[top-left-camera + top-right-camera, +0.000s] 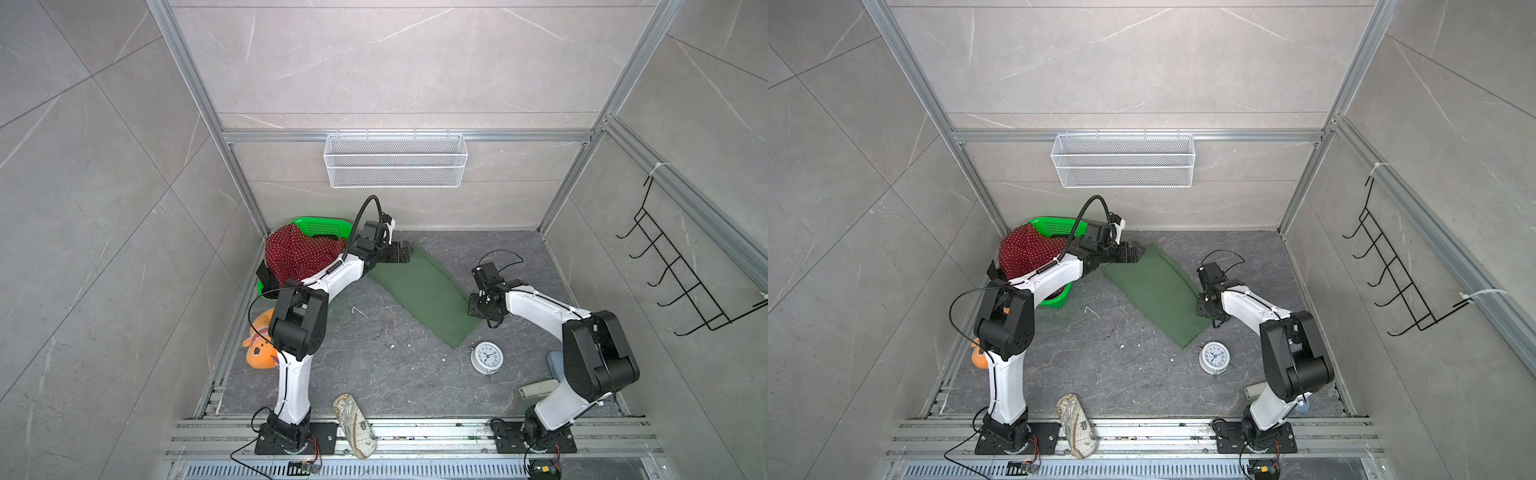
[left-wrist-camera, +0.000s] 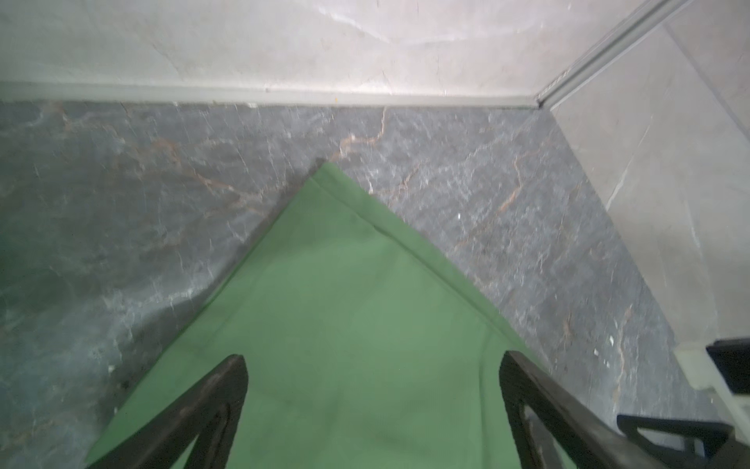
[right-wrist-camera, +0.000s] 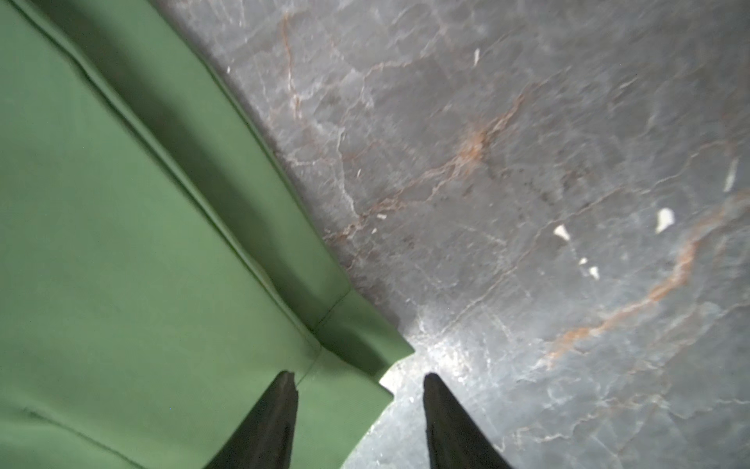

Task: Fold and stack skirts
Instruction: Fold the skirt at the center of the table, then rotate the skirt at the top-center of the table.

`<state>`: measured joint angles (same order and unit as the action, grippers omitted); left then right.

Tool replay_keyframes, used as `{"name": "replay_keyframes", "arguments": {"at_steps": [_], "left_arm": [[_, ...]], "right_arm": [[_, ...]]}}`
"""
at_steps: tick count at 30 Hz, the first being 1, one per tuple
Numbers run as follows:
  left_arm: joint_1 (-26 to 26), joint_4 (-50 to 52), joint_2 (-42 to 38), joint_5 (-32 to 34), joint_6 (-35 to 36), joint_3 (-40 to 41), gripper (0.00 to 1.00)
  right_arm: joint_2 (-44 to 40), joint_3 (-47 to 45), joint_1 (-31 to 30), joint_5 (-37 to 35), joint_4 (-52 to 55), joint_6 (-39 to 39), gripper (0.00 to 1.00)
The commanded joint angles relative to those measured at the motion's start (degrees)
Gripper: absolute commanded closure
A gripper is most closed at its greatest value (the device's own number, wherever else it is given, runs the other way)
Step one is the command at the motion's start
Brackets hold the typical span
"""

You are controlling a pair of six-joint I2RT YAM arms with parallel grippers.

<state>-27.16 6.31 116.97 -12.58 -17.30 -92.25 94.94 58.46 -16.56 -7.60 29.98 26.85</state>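
A plain dark green skirt (image 1: 419, 291) (image 1: 1152, 291) lies flat on the dark marble floor, a long folded strip running diagonally. My left gripper (image 1: 409, 251) (image 2: 373, 357) hovers open over its far corner, fingers (image 2: 227, 390) wide apart with nothing between them. My right gripper (image 1: 482, 316) (image 3: 359, 377) stands over the near right corner, jaws apart, with the skirt's corner (image 3: 349, 390) lying loose beneath them. The red polka-dot skirt (image 1: 295, 253) (image 1: 1025, 251) is heaped in the basket. A bit of black cloth (image 1: 262, 272) hangs at the basket's left edge.
Bright green plastic basket (image 1: 320, 227) in the far left corner. Orange plush toy (image 1: 259, 345) beside the left arm. White alarm clock (image 1: 486, 357) close to the skirt's near end. Patterned slipper (image 1: 353, 424) at the front rail. Wire basket (image 1: 395, 160) on the back wall, black hook rack (image 1: 681, 270) at right.
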Motion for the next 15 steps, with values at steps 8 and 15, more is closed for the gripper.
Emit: {"name": "replay_keyframes", "arguments": {"at_steps": [8, 15], "left_arm": [[-2.34, 2.55, -6.4, 0.93, 6.75, 3.89, 0.0], [-3.16, 2.05, -7.78, 1.08, 10.13, 6.26, 0.0]], "right_arm": [[1.14, -1.17, 0.22, 2.23, 3.43, 1.44, 0.53], [5.03, 0.93, 0.69, 0.61, 2.87, 1.41, 0.55]]}}
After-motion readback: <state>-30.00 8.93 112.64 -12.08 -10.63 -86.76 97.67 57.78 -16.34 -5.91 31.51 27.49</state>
